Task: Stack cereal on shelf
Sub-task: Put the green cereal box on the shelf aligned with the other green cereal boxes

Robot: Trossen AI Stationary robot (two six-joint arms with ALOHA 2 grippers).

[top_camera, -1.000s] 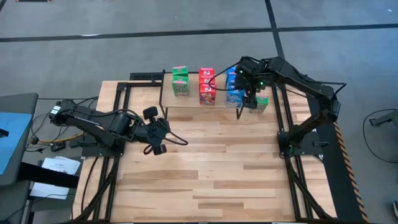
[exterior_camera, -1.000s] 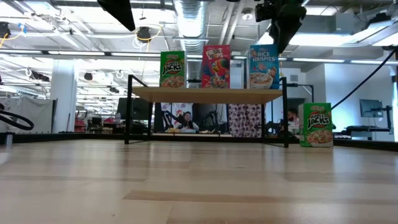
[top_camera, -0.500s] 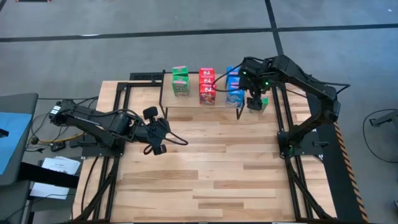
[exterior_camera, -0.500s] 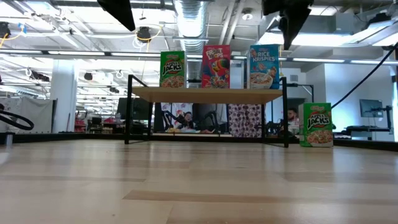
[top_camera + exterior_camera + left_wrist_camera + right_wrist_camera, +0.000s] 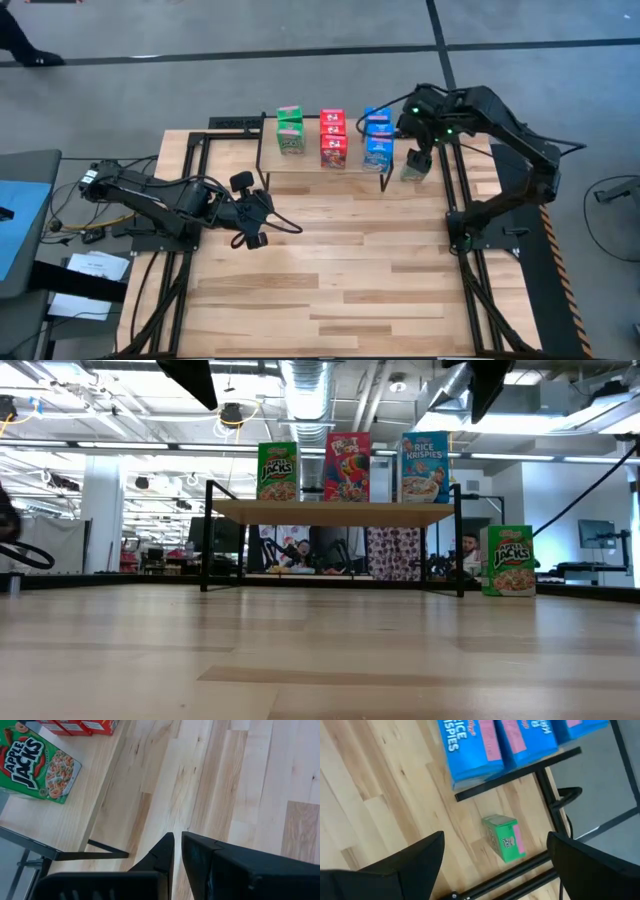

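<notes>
Slatted wooden worktop point(image 5: 330, 270) carries the shelf point(image 5: 320, 160) at its far edge. On the shelf stand three rows of cereal: green point(image 5: 290, 130) left, red point(image 5: 333, 138) middle, blue point(image 5: 377, 138) right. One green box point(image 5: 509, 560) is off the shelf, upright on the worktop just right of the shelf's right legs.

Right arm reaches over that far-right corner. Right gripper point(image 5: 420, 155) hangs above the stray green box point(image 5: 506, 838), fingers point(image 5: 420, 857) spread wide and empty; the box sits between them, directly below, long axis vertical. Right arm is clearly the nearer one; likely next is a straight drop onto the box.

Left gripper point(image 5: 250, 215) waits over the worktop's left-centre, well apart from the box, fingers point(image 5: 162, 852) pressed together on nothing.
</notes>
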